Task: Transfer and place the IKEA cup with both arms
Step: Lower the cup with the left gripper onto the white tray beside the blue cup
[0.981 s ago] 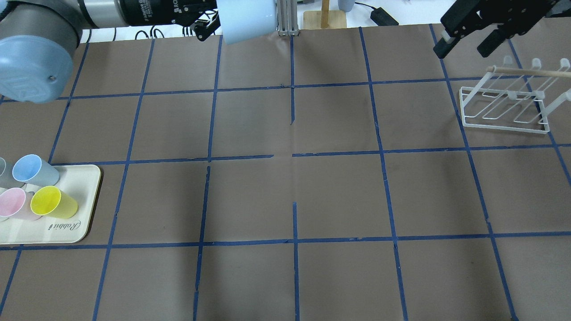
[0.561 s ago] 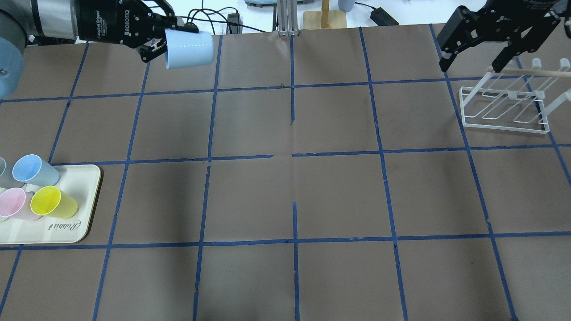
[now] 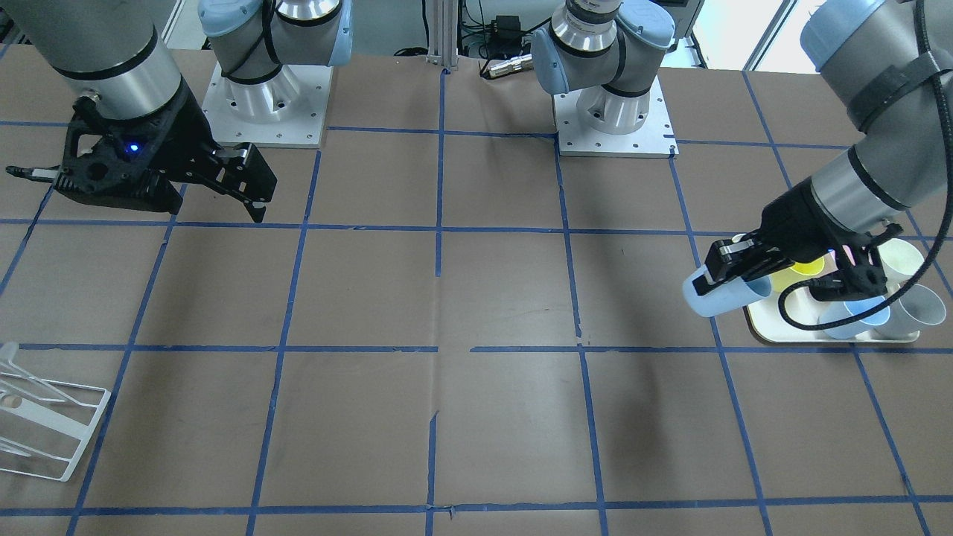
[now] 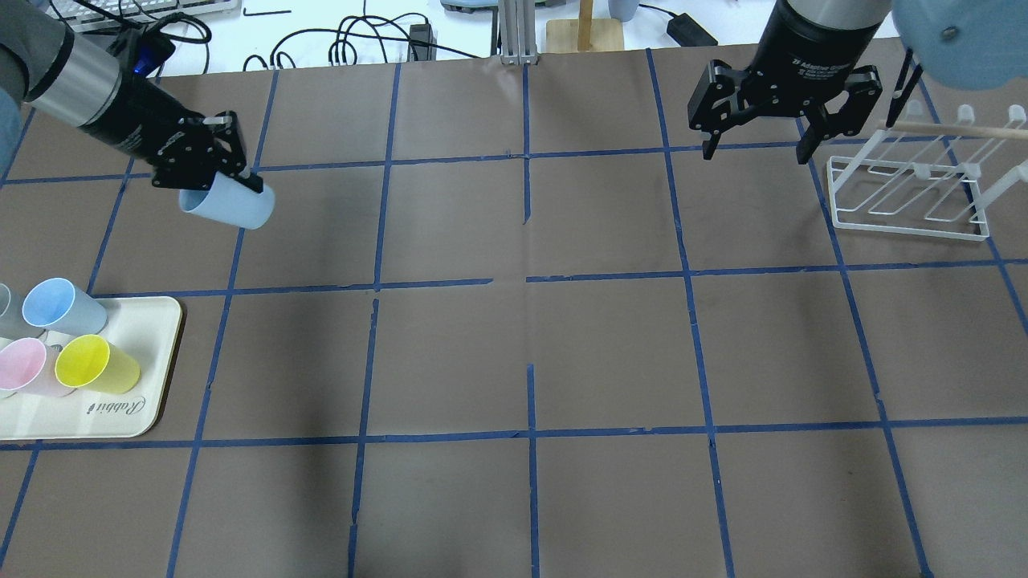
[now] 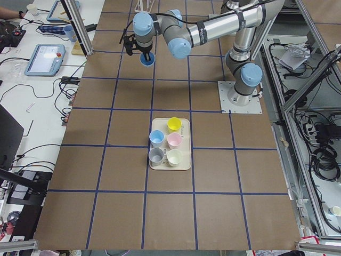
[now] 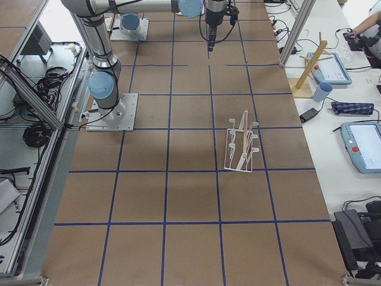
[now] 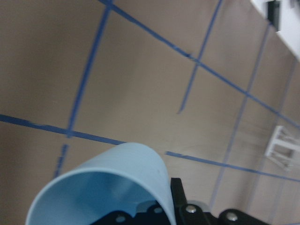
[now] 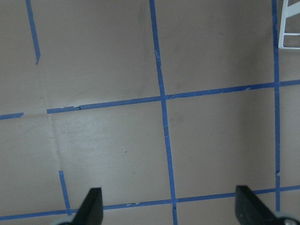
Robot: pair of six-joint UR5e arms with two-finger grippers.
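My left gripper is shut on the rim of the pale light-blue IKEA cup. It holds the cup tilted on its side above the far left of the table. The cup also shows in the front view, the left side view and the left wrist view, where its bluer inside faces the camera. In the front view my left gripper is just beside the tray. My right gripper is open and empty at the far right, next to the rack. It also shows in the front view and the right wrist view.
A cream tray at the near left holds a second blue cup, a yellow cup, a pink cup and a grey one at the edge. A white wire rack stands at the far right. Blue tape lines grid the brown table.
My left arm has swung from the far centre to the left and nearer, carrying the cup lower. My right gripper has moved left in the overhead view and turned, still open.
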